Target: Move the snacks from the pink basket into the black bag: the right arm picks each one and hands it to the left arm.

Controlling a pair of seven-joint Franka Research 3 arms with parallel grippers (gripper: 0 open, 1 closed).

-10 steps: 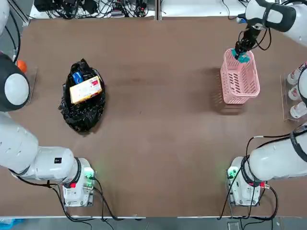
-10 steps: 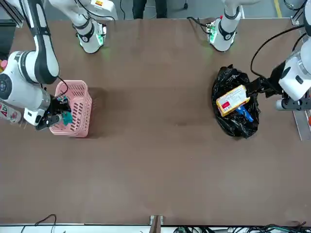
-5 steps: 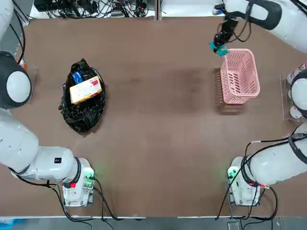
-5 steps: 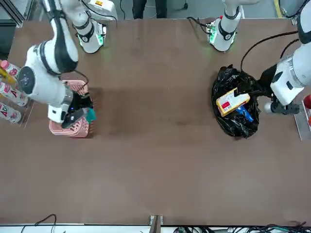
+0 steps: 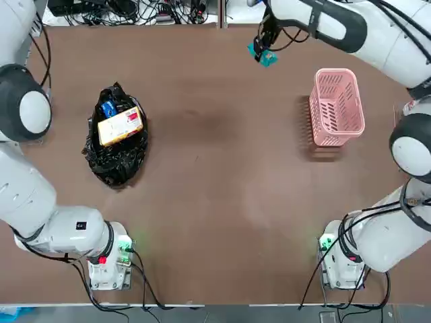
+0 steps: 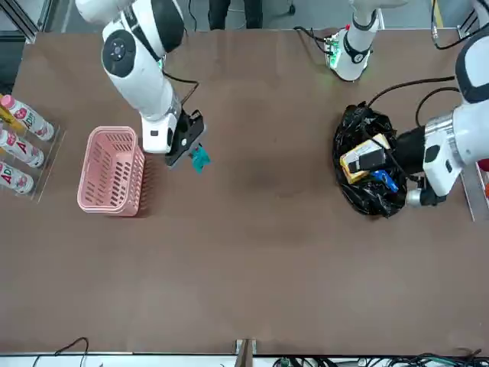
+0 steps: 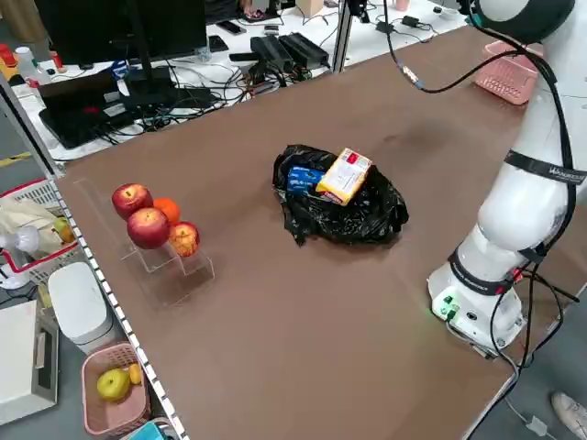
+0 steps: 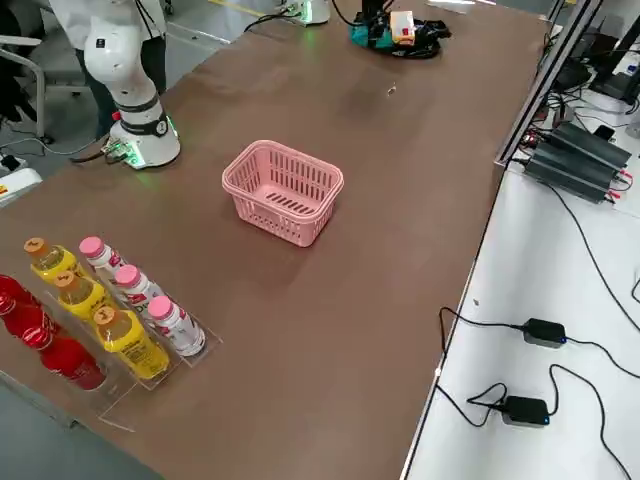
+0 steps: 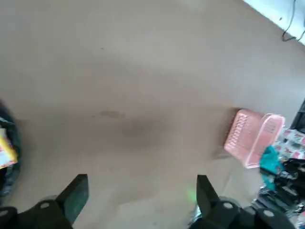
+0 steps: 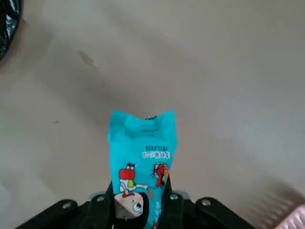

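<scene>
My right gripper [image 5: 260, 48] is shut on a small teal snack packet [image 5: 262, 55] and holds it above the table's far side, left of the pink basket [image 5: 337, 108]. In the right wrist view the teal packet [image 10: 143, 152] stands upright out of the gripper [image 10: 139, 202]. The pink basket [image 8: 285, 190] has nothing in it. A yellow flat box [image 5: 120, 126] and a blue packet [image 5: 108, 108] lie in the black bag [image 5: 116, 158]. The left gripper [image 9: 140, 195] is open and holds nothing. The left arm [image 6: 442, 157] hangs beside the bag [image 6: 372, 191].
Bottles [image 8: 120, 320] stand in a clear rack at the table's right edge, beside the basket. Apples and an orange [image 7: 147, 225] sit on a clear stand at the left edge. Cables and power bricks [image 5: 121, 10] lie beyond the far edge.
The right gripper has lifted the teal packet out of the basket and carried it left along the table's far side. The left arm has shifted a little near the bag.
</scene>
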